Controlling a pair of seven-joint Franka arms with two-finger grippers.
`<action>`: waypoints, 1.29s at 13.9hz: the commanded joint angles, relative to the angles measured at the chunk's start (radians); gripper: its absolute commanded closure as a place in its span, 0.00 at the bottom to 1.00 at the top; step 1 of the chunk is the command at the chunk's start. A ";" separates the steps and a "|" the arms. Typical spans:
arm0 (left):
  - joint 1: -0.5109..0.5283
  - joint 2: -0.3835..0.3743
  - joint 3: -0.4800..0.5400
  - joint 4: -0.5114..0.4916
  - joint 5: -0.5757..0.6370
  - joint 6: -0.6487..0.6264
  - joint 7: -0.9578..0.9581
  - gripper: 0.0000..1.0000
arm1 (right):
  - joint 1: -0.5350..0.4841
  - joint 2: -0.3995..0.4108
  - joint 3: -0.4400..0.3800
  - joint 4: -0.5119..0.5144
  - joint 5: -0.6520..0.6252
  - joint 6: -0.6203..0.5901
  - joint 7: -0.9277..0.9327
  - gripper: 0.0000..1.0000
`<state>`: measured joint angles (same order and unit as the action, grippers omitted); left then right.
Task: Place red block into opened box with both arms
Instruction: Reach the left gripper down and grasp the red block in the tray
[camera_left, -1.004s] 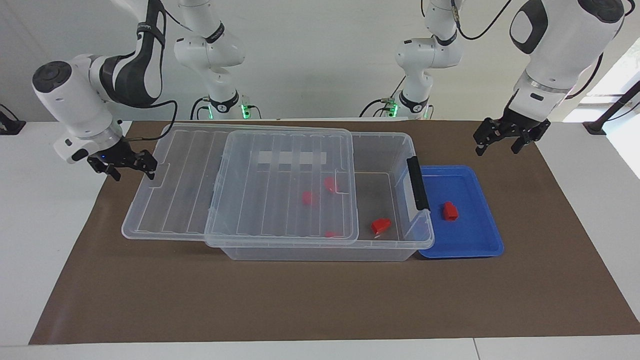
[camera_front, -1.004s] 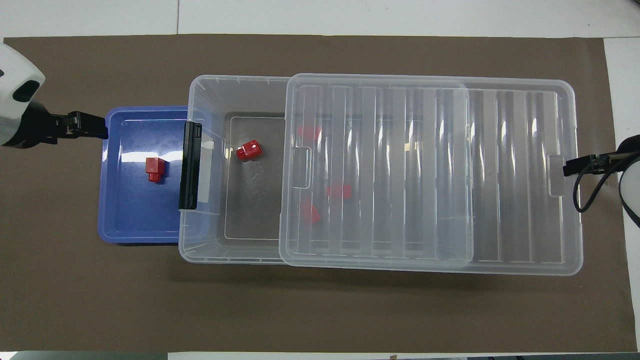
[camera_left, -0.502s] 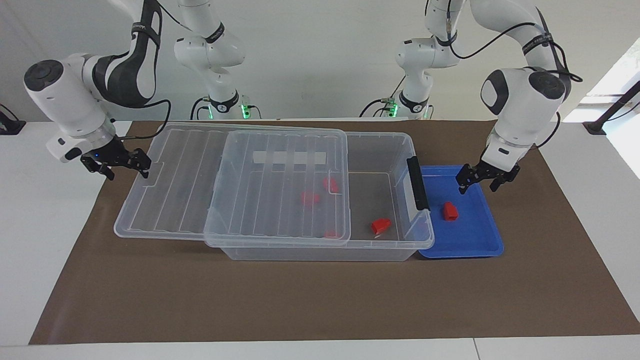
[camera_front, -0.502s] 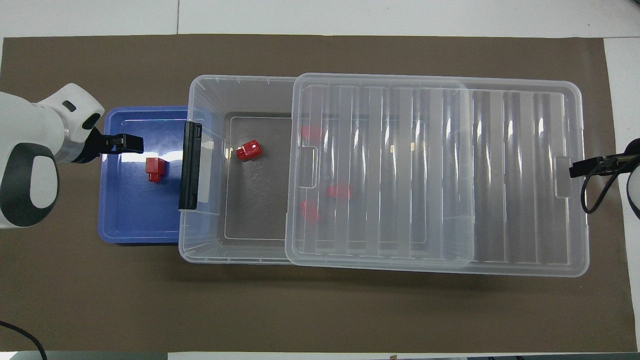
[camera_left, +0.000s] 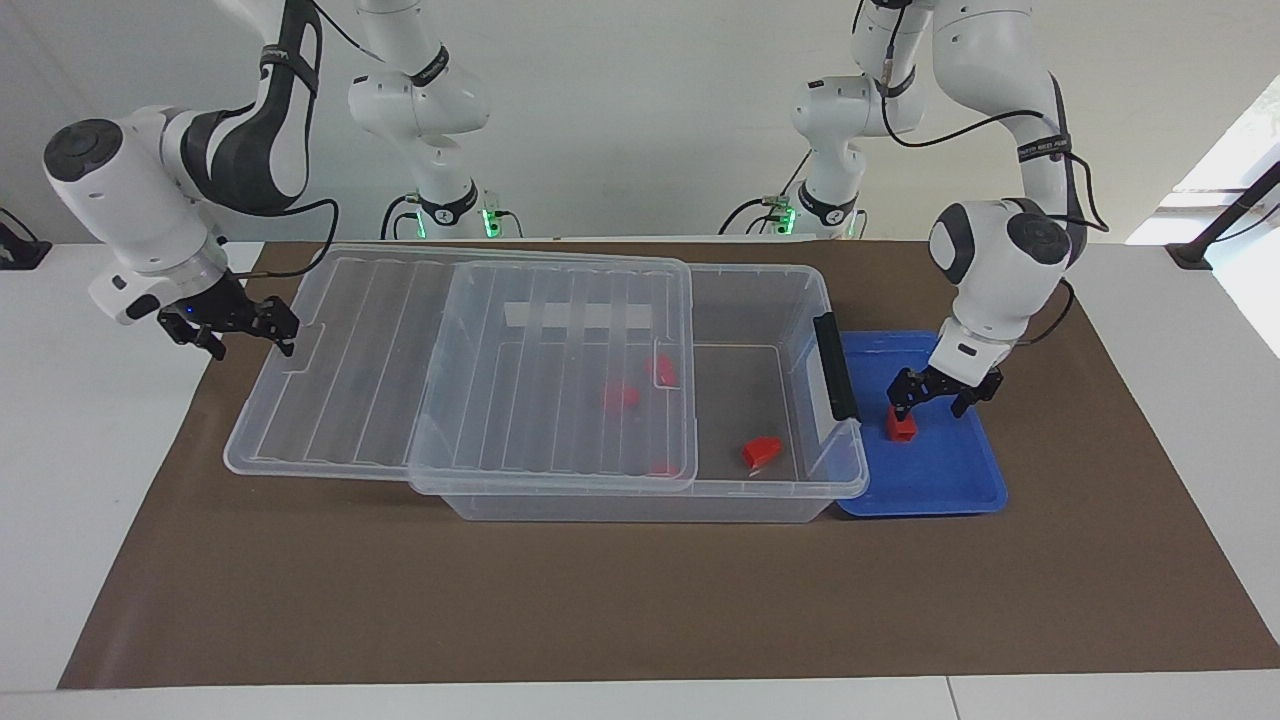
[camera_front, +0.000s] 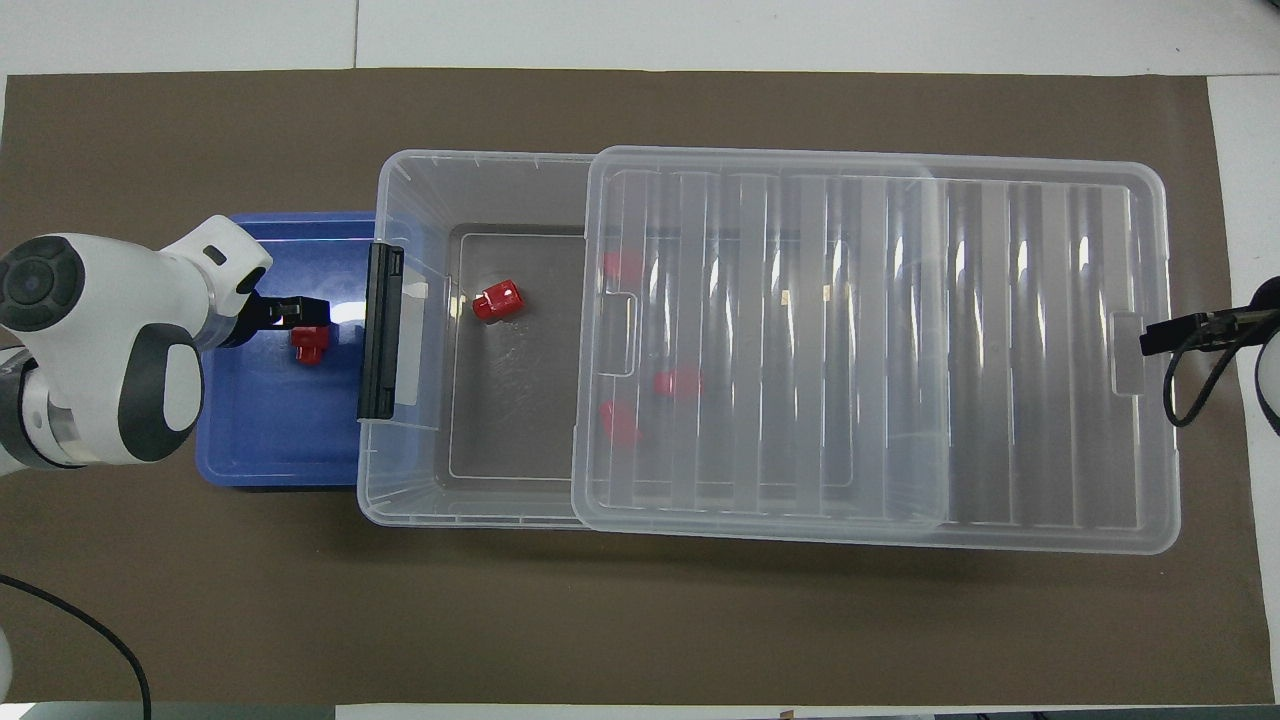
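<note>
At the right arm's end of the desk (camera_left: 600, 600), the right hand (camera_left: 240, 330) is found at the end of the lid (camera_left: 380, 370); the lid is not gripped. The lid is seen slid aside, so the box (camera_left: 780, 300) is open at its latch end. Four like blocks (camera_left: 761, 451) are noted inside, one uncovered and three under the lid, and are judged already placed. In the blue tray (camera_left: 950, 480), beside the box, the red block (camera_left: 901, 427) lies unlifted. The left hand (camera_left: 932, 398) hangs just over it, spread wide and empty. Grasp, carry and release are judged outstanding.
</note>
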<state>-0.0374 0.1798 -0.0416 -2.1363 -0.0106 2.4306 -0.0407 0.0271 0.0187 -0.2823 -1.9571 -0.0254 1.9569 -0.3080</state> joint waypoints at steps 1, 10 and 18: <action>-0.004 0.021 0.000 -0.016 0.004 0.038 0.015 0.19 | 0.010 0.001 0.006 0.059 -0.013 -0.073 -0.007 0.03; -0.015 -0.014 0.000 -0.036 0.004 -0.043 -0.024 1.00 | 0.011 -0.013 0.092 0.234 0.005 -0.304 0.064 0.01; -0.013 -0.135 -0.001 0.214 0.006 -0.453 -0.024 1.00 | 0.039 -0.074 0.137 0.233 0.004 -0.383 0.144 0.00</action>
<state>-0.0438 0.0654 -0.0406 -1.9903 -0.0106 2.0799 -0.0480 0.0653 -0.0492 -0.1486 -1.7145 -0.0245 1.5713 -0.1806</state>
